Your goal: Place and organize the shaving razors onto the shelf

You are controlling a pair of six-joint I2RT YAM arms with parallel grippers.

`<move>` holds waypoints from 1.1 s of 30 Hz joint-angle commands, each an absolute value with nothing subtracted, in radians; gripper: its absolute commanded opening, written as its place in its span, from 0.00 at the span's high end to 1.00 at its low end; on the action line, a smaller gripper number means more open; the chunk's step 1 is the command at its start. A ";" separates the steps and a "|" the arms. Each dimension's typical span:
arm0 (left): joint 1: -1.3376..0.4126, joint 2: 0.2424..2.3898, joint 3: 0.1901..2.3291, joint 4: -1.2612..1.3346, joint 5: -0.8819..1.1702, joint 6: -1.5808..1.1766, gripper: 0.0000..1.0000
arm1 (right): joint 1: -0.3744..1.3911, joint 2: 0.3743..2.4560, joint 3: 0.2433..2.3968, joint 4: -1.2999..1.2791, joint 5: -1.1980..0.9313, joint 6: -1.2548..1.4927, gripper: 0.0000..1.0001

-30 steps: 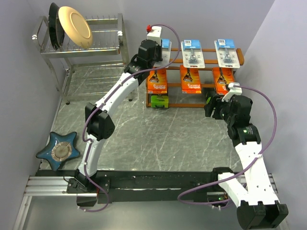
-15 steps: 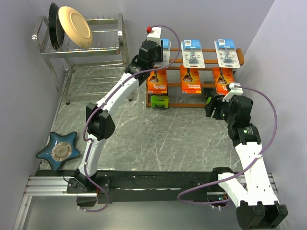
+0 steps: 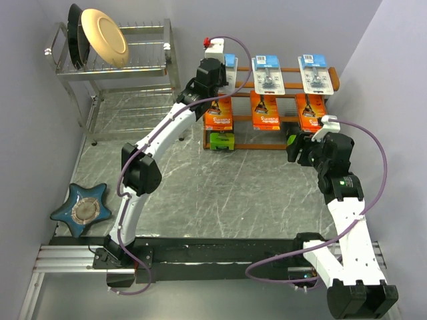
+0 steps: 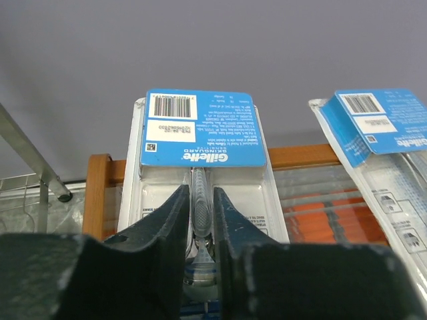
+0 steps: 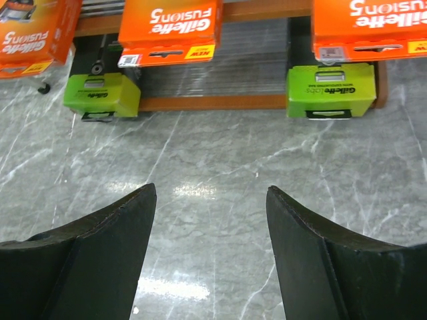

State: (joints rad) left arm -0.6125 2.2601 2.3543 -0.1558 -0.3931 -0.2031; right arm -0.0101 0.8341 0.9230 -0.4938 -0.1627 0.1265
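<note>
Reddish-brown wood forms the low three-tier slatted shelf (image 3: 257, 146), which stands in the upper middle of the top view on the grey marbled tabletop (image 3: 220, 193). Three pale blue-and-clear blister razor cards lean along its top tier: the left card (image 3: 231, 61), the middle card (image 3: 267, 75) and the right card (image 3: 315, 73). On the middle tier stand three flat orange razor packs (image 3: 265, 111), one below each card. The lowest tier holds two lime-green-and-black razor boxes, the left green box (image 3: 221, 141) at the shelf's left end and the right green box (image 5: 330, 90) towards its right end.

The left gripper (image 4: 202, 200) is at the left card, upper centre of the top view. In the left wrist view its two black fingers (image 4: 175, 213) are drawn narrow and pinch the clear bubble running down the middle of that card. The card's blue barcode header rises above the fingertips, and a wooden rail of the shelf shows behind it.

The right gripper (image 5: 210, 190) hovers over bare tabletop in front of the shelf's right end, at the right centre of the top view. It is spread wide and holds nothing. Its wrist view shows the right green box at upper right and the left green box at upper left, each under an orange pack.

At the upper left of the top view stands a chrome wire dish rack (image 3: 133, 67) with a cream plate (image 3: 103, 37) upright in it. A blue star-shaped dish (image 3: 81, 208) lies at lower left, well apart from the shelf.
</note>
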 commanded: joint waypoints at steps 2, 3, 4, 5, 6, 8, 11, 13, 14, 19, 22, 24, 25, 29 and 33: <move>-0.603 2.290 2.358 -0.176 -0.494 -0.229 0.68 | -0.023 0.831 0.927 -0.457 -0.163 0.133 0.26; -0.600 2.289 2.356 -0.179 -0.497 -0.236 0.67 | -0.025 0.830 0.927 -0.459 -0.163 0.132 0.26; -0.598 2.289 2.355 -0.189 -0.502 -0.244 0.65 | -0.025 0.831 0.928 -0.457 -0.163 0.133 0.26; -0.598 2.287 2.350 -0.195 -0.508 -0.255 0.64 | -0.026 0.833 0.928 -0.457 -0.166 0.133 0.26; -0.595 2.284 2.347 -0.201 -0.514 -0.280 0.63 | -0.026 0.833 0.928 -0.454 -0.166 0.136 0.26; -0.594 2.273 2.339 -0.210 -0.500 -0.298 0.59 | -0.028 0.833 0.927 -0.451 -0.167 0.138 0.26; -0.594 2.266 2.342 -0.193 -0.511 -0.301 0.50 | -0.028 0.836 0.927 -0.448 -0.169 0.140 0.26; -0.600 2.257 2.359 -0.178 -0.529 -0.288 0.35 | -0.031 0.838 0.930 -0.446 -0.169 0.140 0.26; -0.603 2.250 2.362 -0.151 -0.538 -0.279 0.28 | -0.032 0.838 0.933 -0.446 -0.169 0.141 0.26; -0.633 2.180 2.404 -0.035 -0.546 -0.209 0.01 | -0.034 0.834 0.969 -0.437 -0.173 0.146 0.26; -0.647 2.119 2.410 0.023 -0.546 -0.175 0.00 | -0.035 0.850 1.005 -0.425 -0.198 0.152 0.26; -0.656 2.083 2.398 0.014 -0.551 -0.152 0.01 | -0.035 0.862 1.035 -0.426 -0.225 0.146 0.24; -0.658 2.038 2.384 0.002 -0.551 -0.155 0.00 | -0.035 0.873 1.045 -0.429 -0.230 0.140 0.23; -0.658 1.867 2.211 -0.115 -0.460 -0.186 0.00 | -0.031 0.909 1.098 -0.469 -0.241 0.136 0.00; -0.657 1.581 1.745 -0.120 -0.333 -0.175 0.01 | -0.031 0.986 1.218 -0.641 -0.106 0.161 0.00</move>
State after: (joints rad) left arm -0.6605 1.8362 2.0361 -0.0952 -0.4492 -0.1951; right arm -0.0284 0.9325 1.1004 -0.5251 -0.2073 0.1436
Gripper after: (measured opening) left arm 0.995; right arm 0.998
